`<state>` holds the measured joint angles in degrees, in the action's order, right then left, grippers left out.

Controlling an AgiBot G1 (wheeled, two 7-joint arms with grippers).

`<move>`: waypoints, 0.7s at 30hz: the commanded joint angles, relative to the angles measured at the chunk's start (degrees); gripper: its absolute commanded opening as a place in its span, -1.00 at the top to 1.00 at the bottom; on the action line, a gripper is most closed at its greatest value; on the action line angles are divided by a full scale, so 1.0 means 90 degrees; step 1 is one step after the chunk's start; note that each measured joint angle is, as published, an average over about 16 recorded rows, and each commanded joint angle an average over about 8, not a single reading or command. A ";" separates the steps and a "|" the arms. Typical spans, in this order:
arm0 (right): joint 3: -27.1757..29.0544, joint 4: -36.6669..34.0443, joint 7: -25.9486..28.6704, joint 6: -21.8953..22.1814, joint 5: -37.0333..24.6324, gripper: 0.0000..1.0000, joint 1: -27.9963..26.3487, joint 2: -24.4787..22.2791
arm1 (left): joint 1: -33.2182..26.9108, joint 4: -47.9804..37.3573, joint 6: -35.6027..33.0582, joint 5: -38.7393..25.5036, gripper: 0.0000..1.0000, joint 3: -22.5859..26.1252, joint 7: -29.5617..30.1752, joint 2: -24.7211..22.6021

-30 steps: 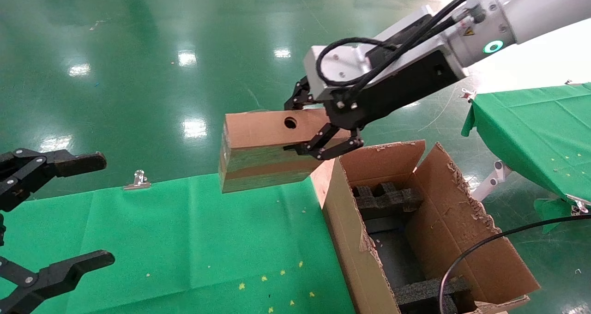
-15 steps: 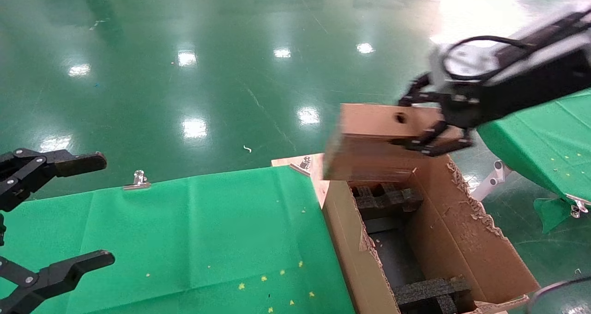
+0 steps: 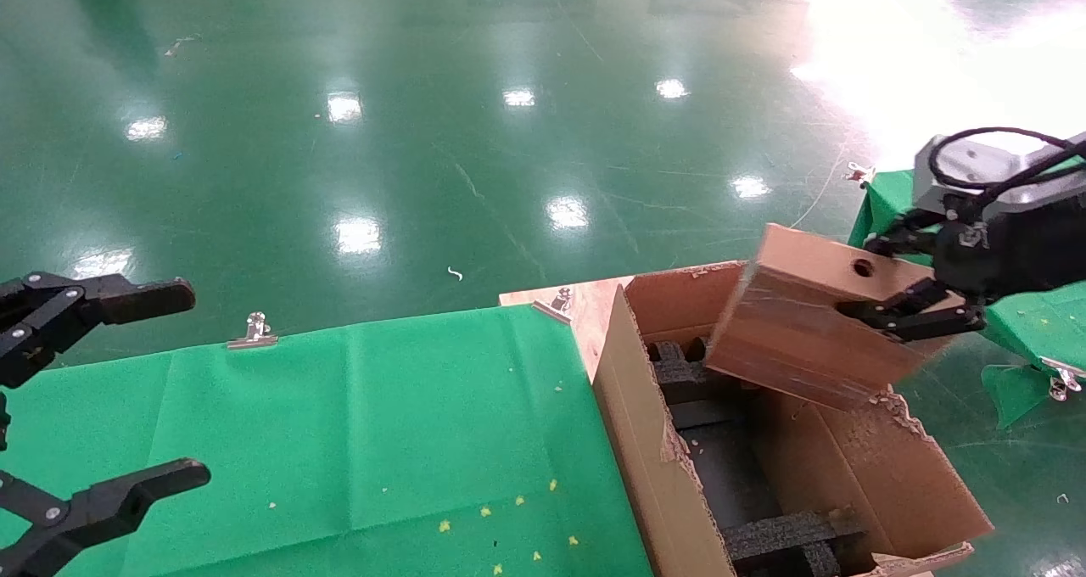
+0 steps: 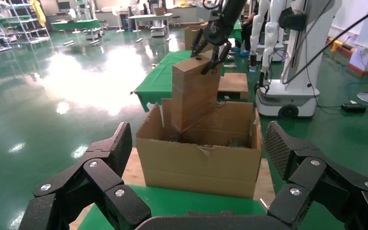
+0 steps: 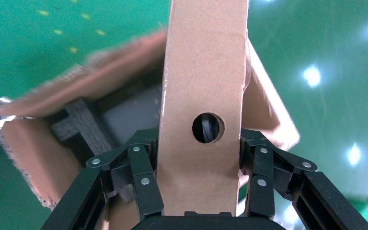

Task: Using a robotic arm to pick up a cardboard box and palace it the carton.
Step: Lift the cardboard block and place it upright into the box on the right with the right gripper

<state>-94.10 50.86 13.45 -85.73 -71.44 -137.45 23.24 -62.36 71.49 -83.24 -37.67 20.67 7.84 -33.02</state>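
My right gripper (image 3: 899, 284) is shut on the cardboard box (image 3: 806, 322), a small flat brown box with a round finger hole. It holds the box tilted above the far right part of the open carton (image 3: 645, 441), whose black foam inserts (image 3: 789, 536) show inside. In the right wrist view the gripper (image 5: 199, 158) clamps the box (image 5: 203, 86) from both sides, over the carton (image 5: 43, 167). The left wrist view shows the box (image 4: 194, 91) standing over the carton (image 4: 201, 163). My left gripper (image 3: 127, 390) is open and empty at the left edge, all black; it also shows in the left wrist view (image 4: 199, 153).
A green cloth (image 3: 339, 441) covers the table left of the carton, held by a metal clip (image 3: 253, 329). A second green-clothed table (image 3: 1031, 322) stands to the right behind my right arm. A glossy green floor (image 3: 424, 119) lies beyond. Other robots (image 4: 292, 52) stand past the carton.
My right gripper has carried the cardboard box to the right and down, from above the green cloth to over the carton's far right side. The left gripper has not moved.
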 commanded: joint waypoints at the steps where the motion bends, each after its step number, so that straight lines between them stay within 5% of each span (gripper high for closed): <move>1: -0.0079 -0.0012 0.0277 0.0159 -0.0060 1.00 0.0077 -0.0124 | 0.0000 0.0000 0.0000 0.0000 -1.00 0.0000 0.0000 0.0000; 12: -0.0296 0.0889 0.2014 0.1826 0.0583 1.00 0.1025 -0.1308 | 0.0000 0.0000 0.0000 0.0000 -1.00 0.0000 0.0000 0.0000; 21: -0.0548 0.1843 0.3237 0.2821 0.0453 1.00 0.1398 -0.2074 | 0.0000 0.0000 0.0000 0.0000 -1.00 0.0001 0.0000 0.0000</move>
<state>-98.78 67.24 42.40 -60.97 -68.03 -125.26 4.89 -62.36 71.49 -83.24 -37.66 20.68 7.83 -33.02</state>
